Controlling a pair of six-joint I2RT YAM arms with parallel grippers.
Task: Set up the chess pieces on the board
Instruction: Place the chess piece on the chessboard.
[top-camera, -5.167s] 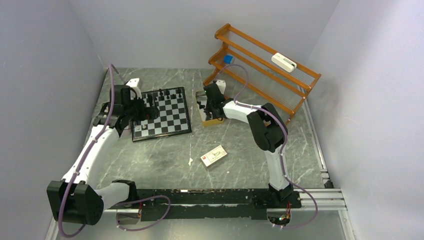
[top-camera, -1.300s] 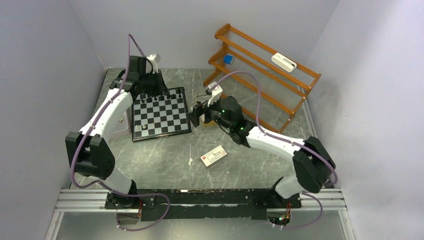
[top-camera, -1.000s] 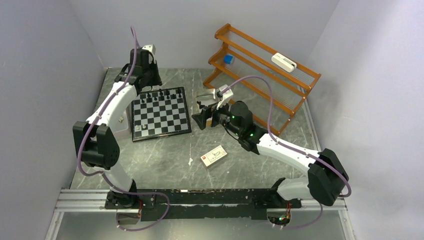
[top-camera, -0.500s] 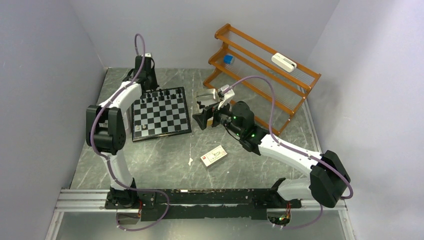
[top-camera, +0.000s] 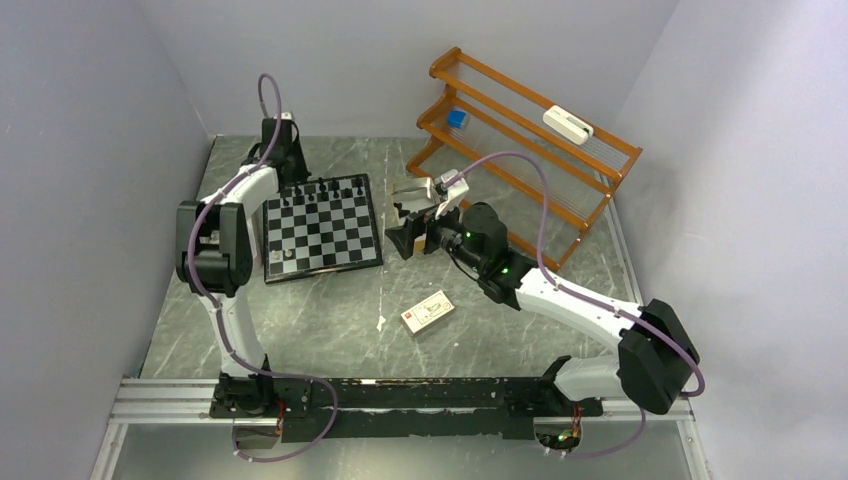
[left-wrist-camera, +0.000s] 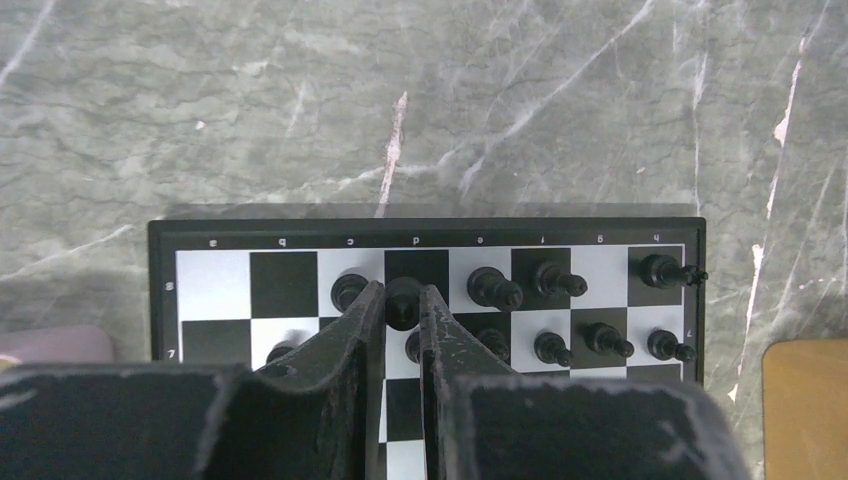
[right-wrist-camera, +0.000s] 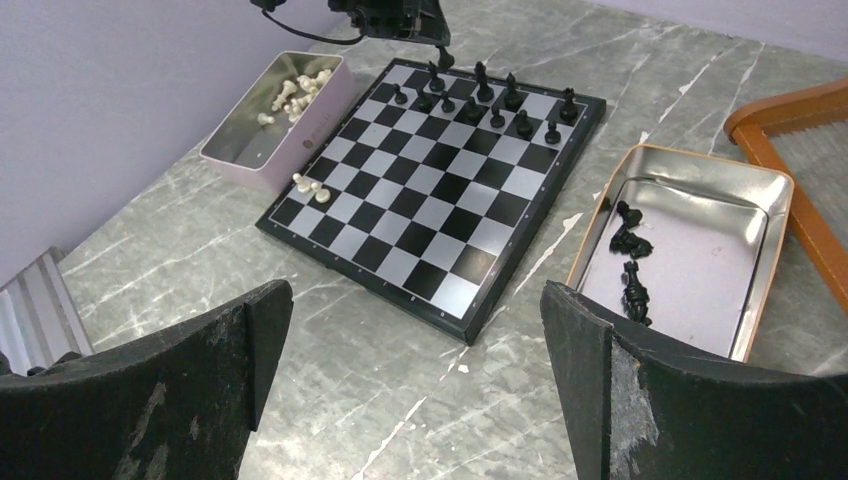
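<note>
Found the left gripper (left-wrist-camera: 401, 293) at the far edge of the board (left-wrist-camera: 281, 287), fingers (left-wrist-camera: 355, 335) closed narrowly on a black piece (left-wrist-camera: 403, 306) held above the dark back-row square marked d. Counted four more black pieces (left-wrist-camera: 495, 288) along that row, with others in the row in front, some half hidden behind the fingers. Saw the right gripper (right-wrist-camera: 415, 298) spread wide with nothing between its fingers, hovering just off the board's right side. Spotted a few pale pieces (right-wrist-camera: 310, 184) on the board near its left edge, toward the near corner, and more of the same in a pink tin (right-wrist-camera: 312, 128) just beside that edge. Noted several loose pieces (right-wrist-camera: 628, 245), all black, lying in a silver tin (right-wrist-camera: 700, 180) to the right of the board, between it and a wooden rack (top-camera: 530, 135). Observed a small box (top-camera: 428, 311) on the table (top-camera: 330, 330), well apart from the board, nearer the arm bases.
</note>
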